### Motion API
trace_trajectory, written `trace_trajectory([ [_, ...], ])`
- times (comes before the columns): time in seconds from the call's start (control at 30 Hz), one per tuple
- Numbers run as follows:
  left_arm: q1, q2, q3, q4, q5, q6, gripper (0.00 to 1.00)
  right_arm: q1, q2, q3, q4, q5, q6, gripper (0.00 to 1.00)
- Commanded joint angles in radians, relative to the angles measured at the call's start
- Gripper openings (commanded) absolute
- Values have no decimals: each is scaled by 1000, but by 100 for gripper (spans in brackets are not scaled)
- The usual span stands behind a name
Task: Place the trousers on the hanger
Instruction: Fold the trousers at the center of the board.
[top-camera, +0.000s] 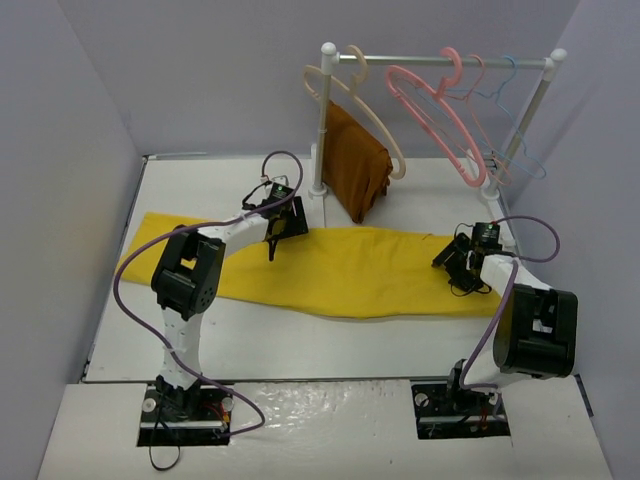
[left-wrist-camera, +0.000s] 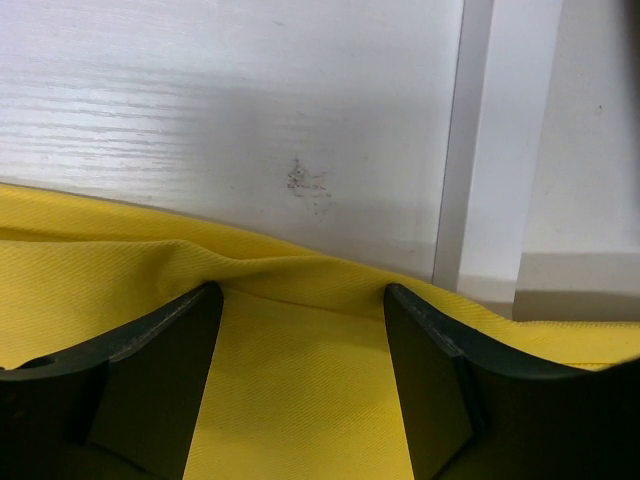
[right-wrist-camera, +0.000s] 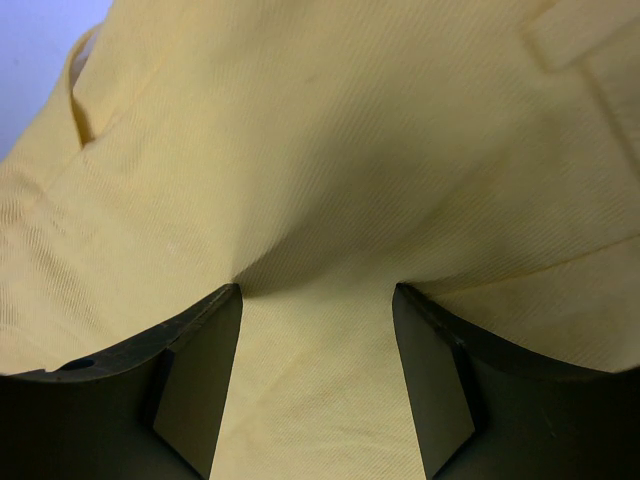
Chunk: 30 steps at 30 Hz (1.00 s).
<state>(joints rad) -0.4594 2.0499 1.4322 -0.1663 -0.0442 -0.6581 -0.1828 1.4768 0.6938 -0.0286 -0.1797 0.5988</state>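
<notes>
Grippers first, both low on the cloth. Left gripper (top-camera: 273, 240) sits with its fingers set well apart, tips pressed onto the far edge of the trousers (top-camera: 350, 270). In its wrist view a flat strip of yellow lies between the fingers (left-wrist-camera: 160, 370) and a raised fold runs across just past their tips; nothing is pinched. Right gripper (top-camera: 452, 262) is also spread wide, tips down on the cloth near its right end. In that wrist view creases fan out from both fingertips (right-wrist-camera: 210, 350), with slack fabric in the gap and no grip closed. The trousers lie flat across the table (top-camera: 300, 345), stretching from well left of the left gripper to under the right gripper. Just beyond the left gripper is bare white tabletop (left-wrist-camera: 200, 120), then a white post (left-wrist-camera: 490, 150) of the rack slightly to its right. Farther back from both grippers, the rail (top-camera: 420, 60) carries a thick beige hanger (top-camera: 385, 125) with a rust-brown cloth (top-camera: 355, 160) draped over it, hanging low behind the left gripper. The hanger (top-camera: 435, 118), pink, hangs bare on the rail beyond the right gripper, well apart from the trousers. Past it hang a second pink hanger (top-camera: 478, 75) and a light blue hanger (top-camera: 515, 95).
</notes>
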Motion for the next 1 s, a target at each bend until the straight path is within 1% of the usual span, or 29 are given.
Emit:
trace_trajectory([
  [0.0,77,-10,-10,-18,-79,-16,63,-111,1,-40,-95,197,-49,60],
  [0.1,78,-50,1,-44,-75,9,64,-130,-37,3,-114,234,-73,61],
  [0.2,76,-133,-8,-43,-58,24,64,-120,-101,21,-125,191,-92,61],
  [0.3,76,-234,-36,-68,-44,32,64,-77,-197,13,-134,162,-89,62],
  [0.43,58,-385,-139,-99,-43,18,64,30,-282,-26,-143,58,-71,61],
  [0.57,22,-501,-257,-126,-64,16,64,201,-362,-72,-142,-4,-14,57],
  [0.63,18,-548,-351,-121,-59,3,64,273,-383,-106,-140,-9,27,53],
  [0.7,19,-566,-436,-114,-60,-15,64,333,-398,-142,-137,-10,73,45],
  [0.77,22,-565,-496,-108,-69,-38,64,364,-404,-181,-136,-3,108,38],
  [0.9,35,-527,-590,-66,-69,-96,64,381,-417,-262,-137,10,160,18],
  [0.97,46,-503,-601,-60,-70,-108,64,380,-419,-283,-142,24,171,15],
])
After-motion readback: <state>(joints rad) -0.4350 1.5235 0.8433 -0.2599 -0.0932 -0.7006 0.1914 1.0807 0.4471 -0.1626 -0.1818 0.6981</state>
